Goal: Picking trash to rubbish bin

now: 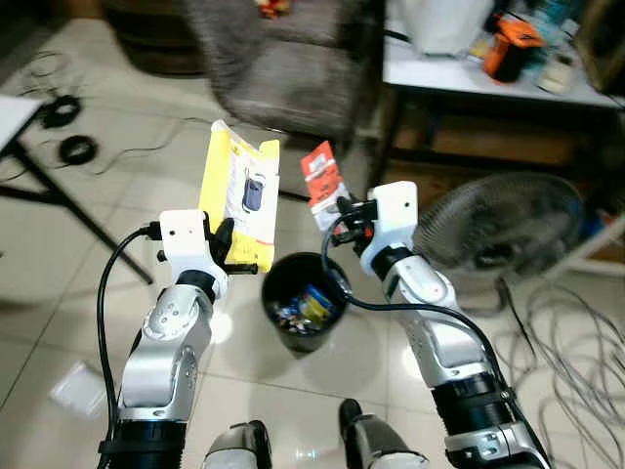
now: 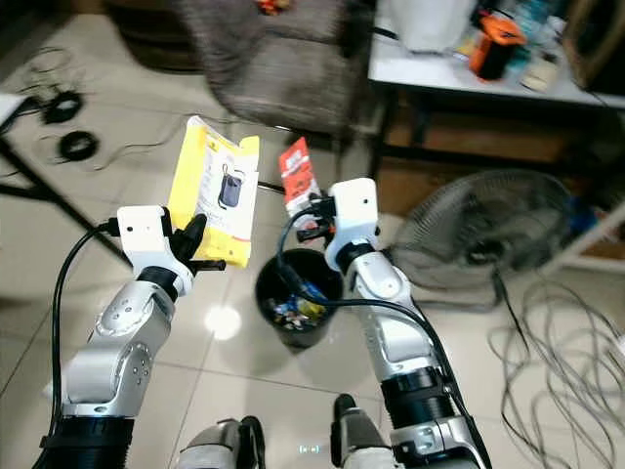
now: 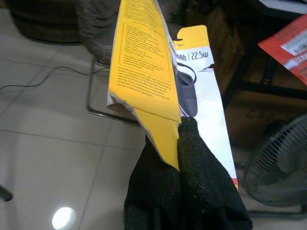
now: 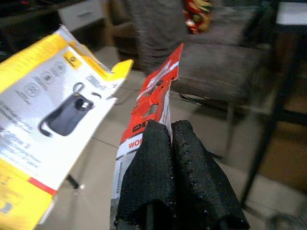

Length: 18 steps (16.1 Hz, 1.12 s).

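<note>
A yellow and white torn card package (image 1: 241, 191) is held upright by my left gripper (image 1: 237, 244), which is shut on its lower edge. My right gripper (image 1: 340, 210) is shut on a small red card packet (image 1: 320, 179). Both are raised above a black rubbish bin (image 1: 305, 300) on the floor between my arms; the bin holds several bits of coloured trash. In the left wrist view the black fingers (image 3: 192, 163) clamp the yellow package (image 3: 144, 62). In the right wrist view the fingers (image 4: 158, 167) clamp the red packet (image 4: 153, 96).
A grey chair (image 1: 293, 68) stands behind the bin. A floor fan (image 1: 503, 230) lies at the right, under a white table (image 1: 488, 73) with clutter. Loose cables (image 1: 576, 362) cover the floor at the right. A dark table leg (image 1: 59, 200) crosses the left.
</note>
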Available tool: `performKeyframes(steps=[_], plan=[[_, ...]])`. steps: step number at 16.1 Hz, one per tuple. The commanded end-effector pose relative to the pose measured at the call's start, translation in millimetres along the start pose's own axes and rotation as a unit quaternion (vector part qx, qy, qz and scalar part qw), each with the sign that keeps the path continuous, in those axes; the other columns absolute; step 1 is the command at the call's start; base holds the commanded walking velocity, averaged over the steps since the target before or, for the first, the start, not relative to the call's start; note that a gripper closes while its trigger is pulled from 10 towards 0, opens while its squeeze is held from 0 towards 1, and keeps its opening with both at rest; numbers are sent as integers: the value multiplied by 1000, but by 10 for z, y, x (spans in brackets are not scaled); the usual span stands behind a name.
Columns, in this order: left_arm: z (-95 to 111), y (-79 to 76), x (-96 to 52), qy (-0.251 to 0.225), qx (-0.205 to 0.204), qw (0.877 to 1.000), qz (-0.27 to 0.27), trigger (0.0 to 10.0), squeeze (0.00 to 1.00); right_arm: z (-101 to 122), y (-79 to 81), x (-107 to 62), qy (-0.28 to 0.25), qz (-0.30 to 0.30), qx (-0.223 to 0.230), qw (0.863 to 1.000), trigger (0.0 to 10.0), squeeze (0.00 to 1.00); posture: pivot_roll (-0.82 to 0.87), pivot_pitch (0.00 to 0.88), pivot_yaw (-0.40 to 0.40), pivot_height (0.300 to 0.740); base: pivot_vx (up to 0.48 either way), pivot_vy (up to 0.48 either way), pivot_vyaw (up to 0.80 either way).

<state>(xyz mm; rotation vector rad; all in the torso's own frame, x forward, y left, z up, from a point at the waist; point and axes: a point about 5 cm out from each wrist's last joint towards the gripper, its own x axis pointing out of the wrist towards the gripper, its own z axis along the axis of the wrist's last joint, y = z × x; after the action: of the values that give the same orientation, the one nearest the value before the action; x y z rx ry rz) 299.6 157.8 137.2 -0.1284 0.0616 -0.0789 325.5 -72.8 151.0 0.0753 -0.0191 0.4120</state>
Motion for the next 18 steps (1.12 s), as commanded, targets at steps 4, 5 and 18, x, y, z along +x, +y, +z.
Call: performKeyframes(steps=[4, 5, 18], plan=[[11, 5, 11, -1, -1, 1000, 0, 10000, 0, -11, -24, -17, 5, -1, -10, 1000, 10000, 0, -65, 247, 8, 740, 0, 0, -800], [11, 3, 1, -2, -2, 1000, 1, 10000, 0, -7, -33, -19, 5, -1, -11, 1000, 10000, 0, -65, 249, 5, 740, 0, 0, -800], [-31, -48, -56, 5, -3, 1000, -14, 10000, 0, -25, -7, -48, 3, 2, -7, 1000, 10000, 0, -59, 264, 19, 740, 273, 0, -38]])
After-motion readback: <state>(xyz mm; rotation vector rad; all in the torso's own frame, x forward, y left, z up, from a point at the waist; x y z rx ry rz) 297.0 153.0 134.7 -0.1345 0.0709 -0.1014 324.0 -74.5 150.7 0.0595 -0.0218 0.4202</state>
